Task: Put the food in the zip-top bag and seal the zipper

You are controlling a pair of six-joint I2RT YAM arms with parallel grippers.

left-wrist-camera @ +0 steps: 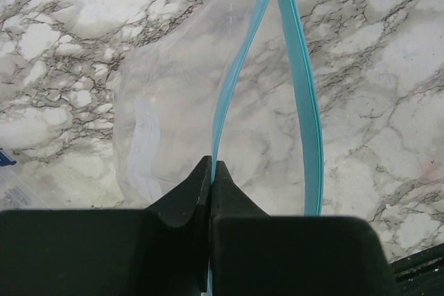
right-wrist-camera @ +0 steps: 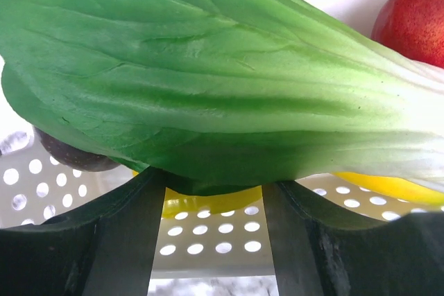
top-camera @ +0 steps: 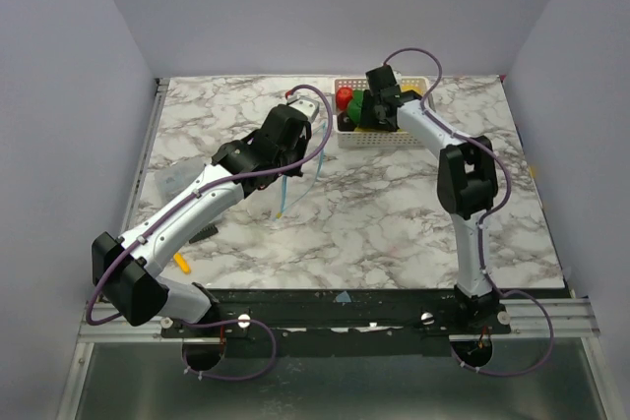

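Green leaf (right-wrist-camera: 208,81) crowding basket (right-wrist-camera: 222,237), red fruit (right-wrist-camera: 416,12) behind

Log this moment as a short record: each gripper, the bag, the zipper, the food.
left gripper: shut on one strip of the zipper
zip-top bag: clear, mouth open, no food seen inside
zipper state: unsealed, its two strips spread apart
right gripper: in the white basket, fingers apart around the lower edge of the green leafy vegetable; whether it grips is unclear
other food in basket: red fruit, yellow piece, dark purple piece
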